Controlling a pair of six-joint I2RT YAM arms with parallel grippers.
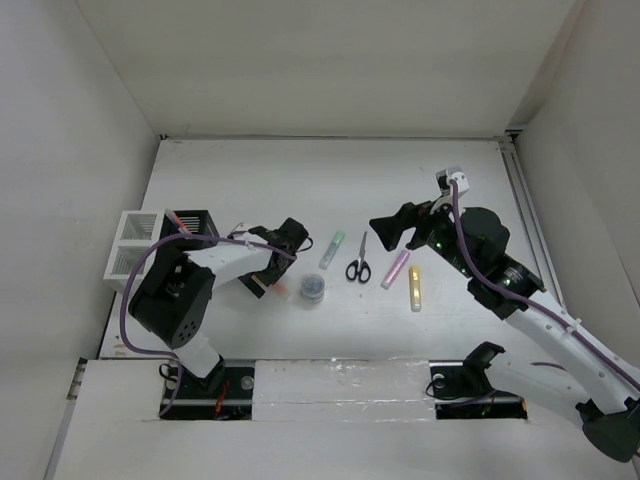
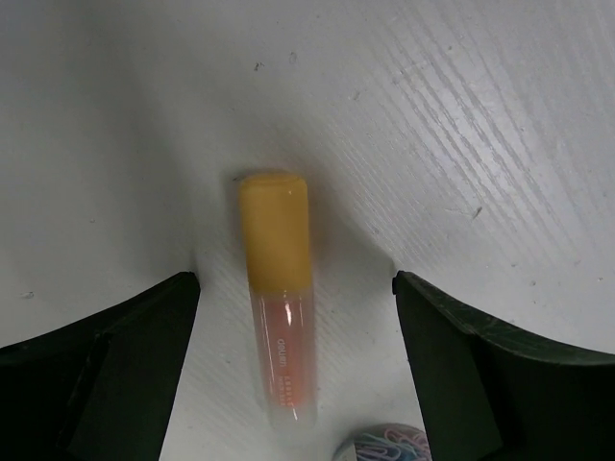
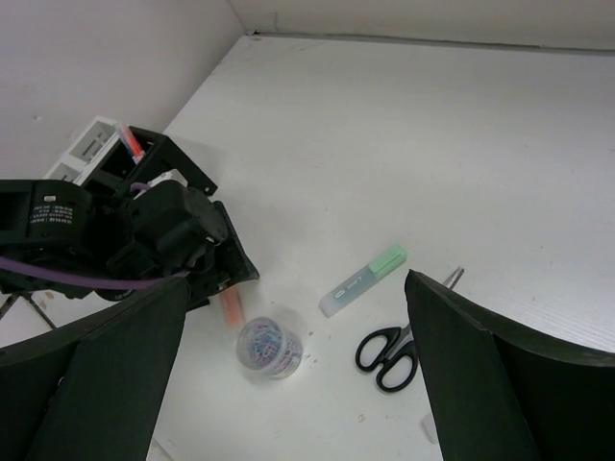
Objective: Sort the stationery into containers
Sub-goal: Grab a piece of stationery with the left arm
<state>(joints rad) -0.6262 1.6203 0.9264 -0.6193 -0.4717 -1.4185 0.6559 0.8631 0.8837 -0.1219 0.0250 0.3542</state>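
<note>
Left arm (image 1: pixel 215 258) is folded in tight, forearm swung across, wrist tipped down. Left gripper (image 2: pixel 293 288) points low, jaws spread wide. Right arm (image 1: pixel 540 320) stretches up and inward, and right gripper (image 3: pixel 296 286) hangs high, angled leftward, jaws fully apart.

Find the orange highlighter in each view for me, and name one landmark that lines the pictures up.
Top external: orange highlighter lies lower left of centre, just left of the tub.
Left wrist: middle of the picture, cap end up, between the open jaws of the left gripper.
Right wrist: lower left, poking out from under the left gripper.
Shared landmark: the tub, beside it in every view.
</note>
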